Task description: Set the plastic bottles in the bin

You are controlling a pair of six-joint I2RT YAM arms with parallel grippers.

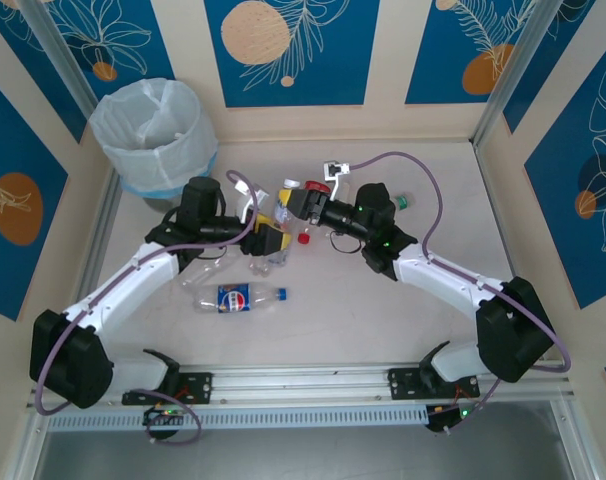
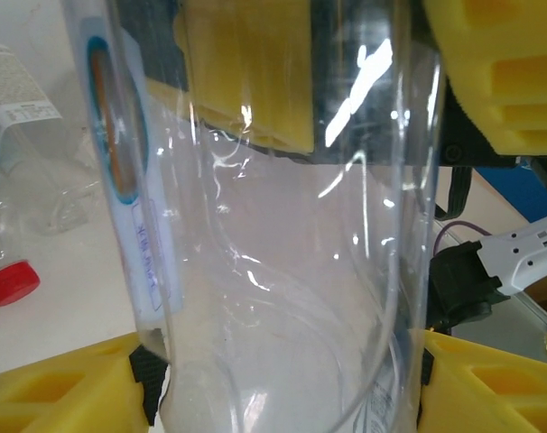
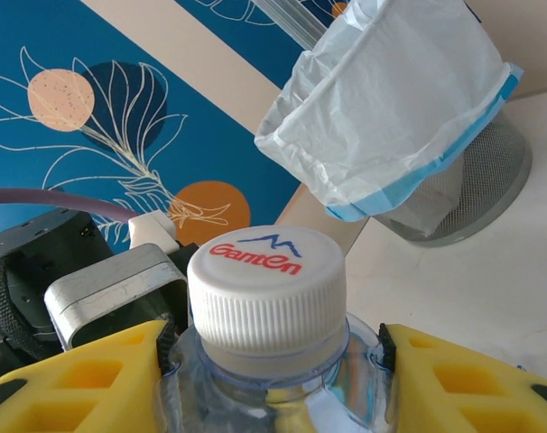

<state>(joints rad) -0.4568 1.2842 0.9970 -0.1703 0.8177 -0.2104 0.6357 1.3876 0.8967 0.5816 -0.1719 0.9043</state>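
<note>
The left gripper (image 2: 282, 383) has its yellow fingers (image 2: 61, 383) on either side of the lower body of a clear plastic bottle with a white cap (image 1: 280, 215). The bottle's walls sit right at the pads, but whether they press in firmly cannot be told.

Just beyond, toward the far edge of the table (image 1: 383, 310), the right gripper (image 3: 272, 361) is clamped on the same bottle at its shoulder, directly under the cap. The bottle therefore spans both arms over the middle of the table. Its long axis runs roughly from the near edge to the far edge, with the cap end farther away.

The round grey bin with a translucent white liner and a light blue band (image 1: 168, 150) stands in the far-left corner of the table. It is well apart from the bottle, to its left and farther back. That is the left arm's side, so the left gripper looks better placed to carry the bottle there, though the right one would have to let go first.

A clear plastic bottle with a blue Pepsi label (image 1: 238, 298) lies on its side nearer the near edge, its length running left to right.
</note>
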